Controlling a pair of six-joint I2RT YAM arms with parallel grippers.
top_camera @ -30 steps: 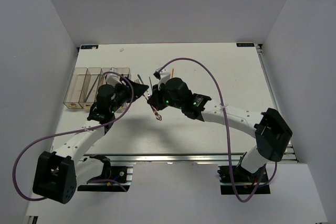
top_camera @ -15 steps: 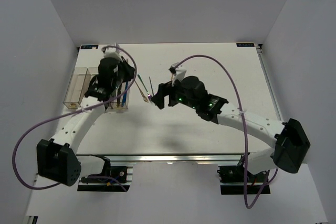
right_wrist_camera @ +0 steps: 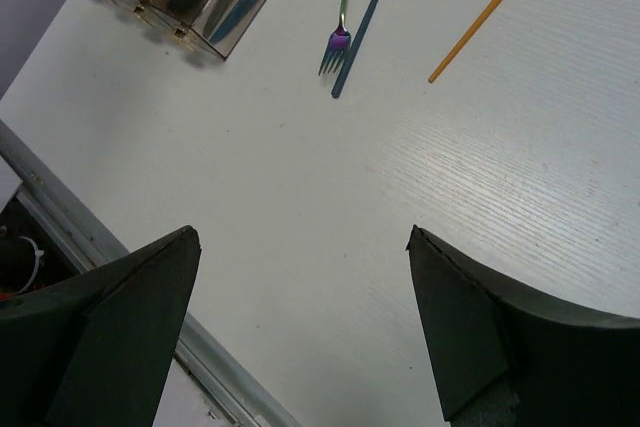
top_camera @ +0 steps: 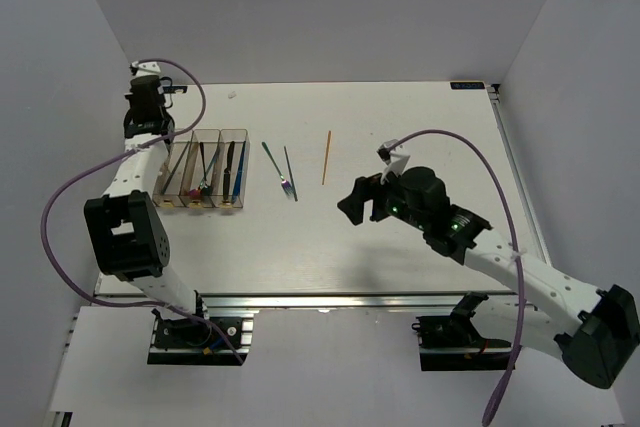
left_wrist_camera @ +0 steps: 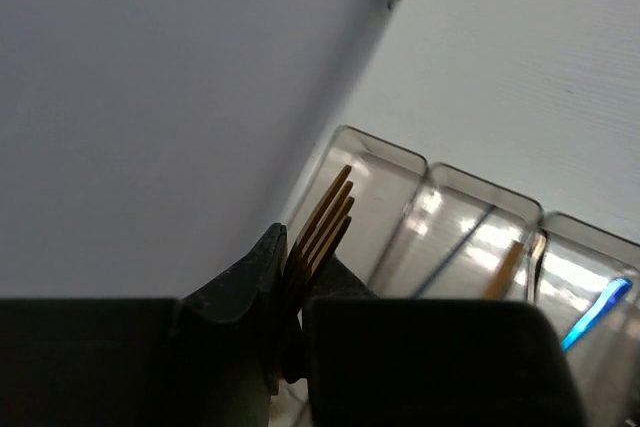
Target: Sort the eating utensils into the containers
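Bins (top_camera: 205,169) sit at 9 o'clock on the table (top_camera: 420,117). They form four clear compartments in a row, and slim dark, gold and blue utensils lie in the three right-hand ones. The left pincer (top_camera: 148,119) is out at 10 o'clock, above the far left end of the row and close to the wall (top_camera: 70,97). In its wrist view the fingers (left_wrist_camera: 250,282) are closed tight on a gold fork (left_wrist_camera: 322,229). The tines stick out past the fingertips and show against the far end of the leftmost compartment. How high it hangs over the bin cannot be told.

Three utensils lie loose near 12 o'clock. A teal fork (top_camera: 275,167) and a blue stick (top_camera: 290,175) lie side by side just right of the bins, their near ends almost meeting. An orange stick (top_camera: 326,157) lies apart from them on their 3 o'clock side.

The right pincer (top_camera: 355,205) hovers at about 4 o'clock from that pair. Its fingers (right_wrist_camera: 130,317) are spread wide with nothing between them, only bare table below.
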